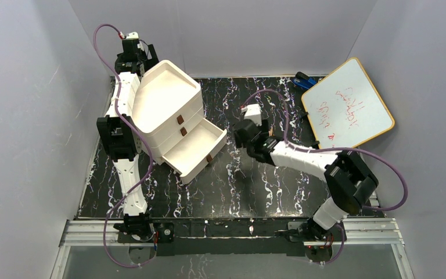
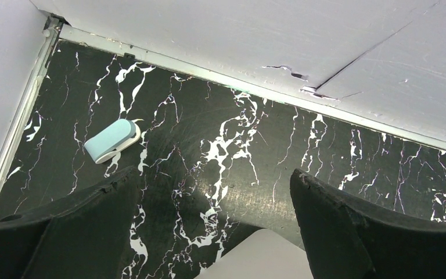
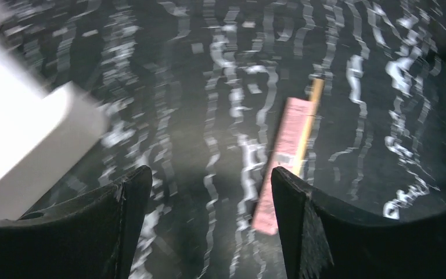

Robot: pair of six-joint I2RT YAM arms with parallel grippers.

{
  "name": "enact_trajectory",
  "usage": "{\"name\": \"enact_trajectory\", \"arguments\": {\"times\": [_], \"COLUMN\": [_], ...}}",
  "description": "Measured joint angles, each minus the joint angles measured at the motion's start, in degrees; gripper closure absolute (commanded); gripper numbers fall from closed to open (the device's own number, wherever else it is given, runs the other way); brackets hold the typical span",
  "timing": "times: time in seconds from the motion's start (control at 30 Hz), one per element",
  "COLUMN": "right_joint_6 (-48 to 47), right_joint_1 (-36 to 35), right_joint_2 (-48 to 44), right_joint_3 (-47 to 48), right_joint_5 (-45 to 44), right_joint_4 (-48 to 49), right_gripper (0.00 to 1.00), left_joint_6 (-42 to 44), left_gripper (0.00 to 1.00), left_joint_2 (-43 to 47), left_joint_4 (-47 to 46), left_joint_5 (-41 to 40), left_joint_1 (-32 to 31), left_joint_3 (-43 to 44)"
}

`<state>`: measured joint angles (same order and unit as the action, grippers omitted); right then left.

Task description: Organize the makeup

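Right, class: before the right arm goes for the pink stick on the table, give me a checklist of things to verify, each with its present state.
1. Right gripper open: ok, fingers apart, nothing between them.
2. Pink stick flat on the table: ok, though blurred.
3. Stick centred between the fingers: not ok, it lies toward the right-hand one in the wrist view.
4. Thin tan piece along its edge, attached or separate: cannot tell.
5. A drawer open to receive it: ok, the bottom drawer of the three-drawer box is pulled out.
6. Left gripper out of the way: ok, open, at the back left corner.
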<state>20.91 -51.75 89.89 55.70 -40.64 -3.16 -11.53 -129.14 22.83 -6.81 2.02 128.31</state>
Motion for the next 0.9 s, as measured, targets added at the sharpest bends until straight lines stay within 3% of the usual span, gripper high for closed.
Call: {"name": "enact_trajectory", "arguments": {"times": [0.2, 0.63, 0.9], "right_joint_6": [5.70, 9.16, 9.07], "right_joint_1": [11.69, 15.15, 15.26], "right_joint_2": [4.66, 11.76, 13.49], "right_joint_3": [1.92, 3.02, 4.20], "right_joint_5": [1.68, 7.72, 8.24], "right_joint_4": [-7.08, -10.38, -8.55], "right_gripper": [0.28, 0.50, 0.81], "left_joint_6": [0.00, 0.02, 0.02], "left_gripper": [0.02, 0.02, 0.01], "left_joint_2": [0.00, 0.00, 0.00], "left_joint_4": [0.00, 0.00, 0.00], "left_joint_5": [0.00, 0.00, 0.00], "left_joint_1": [0.00, 0.00, 0.00], "left_joint_3": [0.00, 0.00, 0.00]}}
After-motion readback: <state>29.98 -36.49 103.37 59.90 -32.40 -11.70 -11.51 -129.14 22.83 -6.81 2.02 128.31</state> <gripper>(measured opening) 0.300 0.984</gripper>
